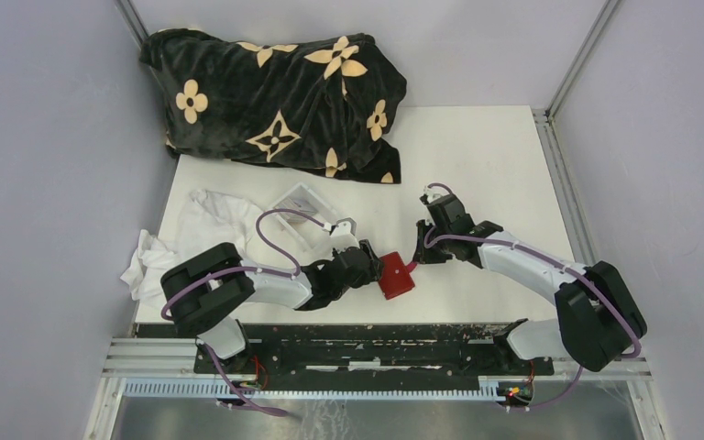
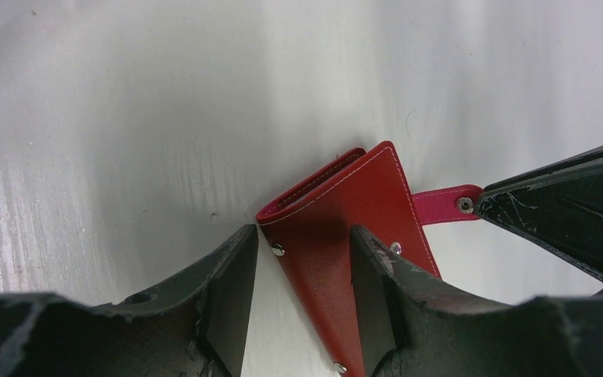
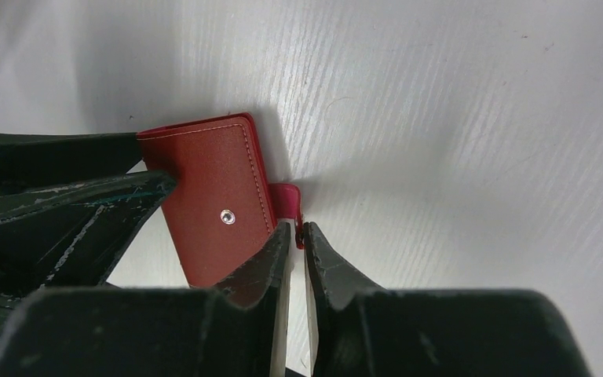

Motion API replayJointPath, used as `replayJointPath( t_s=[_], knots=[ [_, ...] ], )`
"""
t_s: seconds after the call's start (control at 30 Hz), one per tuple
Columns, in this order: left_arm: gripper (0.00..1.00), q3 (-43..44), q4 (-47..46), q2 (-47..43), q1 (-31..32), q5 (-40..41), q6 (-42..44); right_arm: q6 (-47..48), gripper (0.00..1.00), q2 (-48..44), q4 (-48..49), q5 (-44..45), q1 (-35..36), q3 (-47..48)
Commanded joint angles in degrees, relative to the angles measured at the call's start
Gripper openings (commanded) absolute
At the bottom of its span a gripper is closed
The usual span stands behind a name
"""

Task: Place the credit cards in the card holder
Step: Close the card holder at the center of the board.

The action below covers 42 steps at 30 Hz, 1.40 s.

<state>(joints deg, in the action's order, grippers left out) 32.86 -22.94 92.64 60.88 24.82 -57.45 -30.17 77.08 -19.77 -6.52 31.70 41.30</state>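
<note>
White tabletop (image 1: 486,174), faint scratches, grey walls (image 1: 46,137) on three sides. Red wallet (image 1: 396,277) sits folded on it, between the two claws. Far behind the wallet: black blanket (image 1: 275,92) with beige flowers, bunched up. Left of the wallet: crumpled white cloth (image 1: 206,225) and clear box (image 1: 304,203), contents too small to tell. Left claw (image 2: 300,236) is about half open and straddles the wallet's end, one finger against it, a sliver of gap at the other. Right claw (image 3: 297,229) is nearly closed, pinching the wallet's pink tab (image 3: 286,196).
</note>
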Motion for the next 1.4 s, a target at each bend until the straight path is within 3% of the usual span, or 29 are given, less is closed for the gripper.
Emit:
replayJointPath(
  t_s=[0.0, 0.5, 1.37],
  knots=[
    [0.55, 1.22, -0.79, 0.68, 0.12, -0.56, -0.02, -0.15, 0.16, 0.40, 1.75, -0.73, -0.30, -0.21],
    [0.51, 1.00, -1.66, 1.39, 0.16, -1.17, -0.23, 0.11, 0.04, -0.38, 1.49, -1.19, -0.13, -0.17],
    [0.49, 1.54, -2.20, 2.82, 0.19, -3.11, 0.04, -1.57, 0.01, 4.61, 0.07, 5.14, 11.00, 4.78]
  ],
)
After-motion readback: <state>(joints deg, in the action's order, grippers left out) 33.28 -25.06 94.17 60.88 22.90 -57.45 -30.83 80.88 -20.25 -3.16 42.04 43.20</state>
